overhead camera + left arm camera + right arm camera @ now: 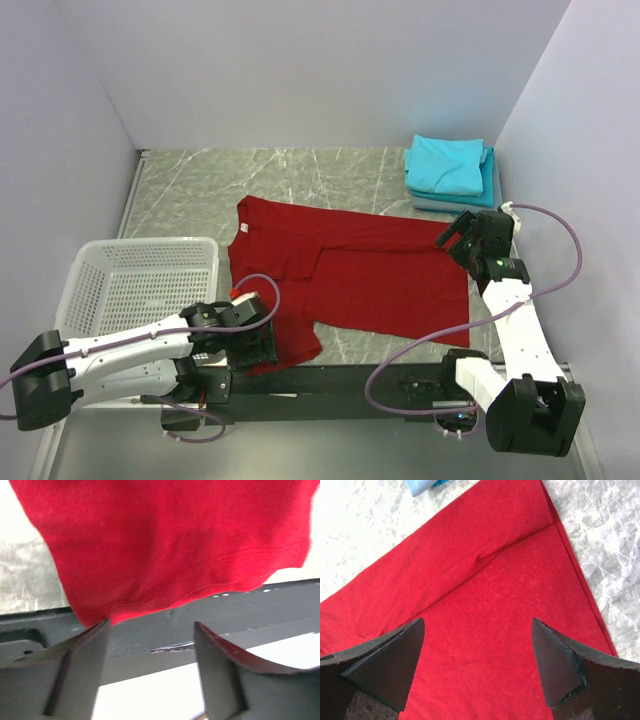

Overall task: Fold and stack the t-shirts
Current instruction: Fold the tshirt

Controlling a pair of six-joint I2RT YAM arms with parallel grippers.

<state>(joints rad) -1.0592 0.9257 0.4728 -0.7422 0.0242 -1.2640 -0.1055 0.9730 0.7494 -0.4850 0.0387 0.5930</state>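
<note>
A deep red t-shirt (370, 275) lies spread on the marble table, with one sleeve folded in toward its middle. My left gripper (262, 335) sits low at the shirt's near-left corner. In the left wrist view its jaws (151, 627) stand open and empty, and the red hem (165, 545) lies just ahead, a corner of it brushing the left fingertip (100, 630). My right gripper (455, 240) hovers over the shirt's right edge, open (477, 625) above the red cloth (485, 580). A folded turquoise t-shirt (447, 163) lies on a grey-blue one (440, 203) at the back right.
A white lattice basket (150, 243) stands at the left, next to the left arm. A dark rail (330, 380) runs along the table's near edge, under the shirt's corner. Walls close in the table at the back and on both sides.
</note>
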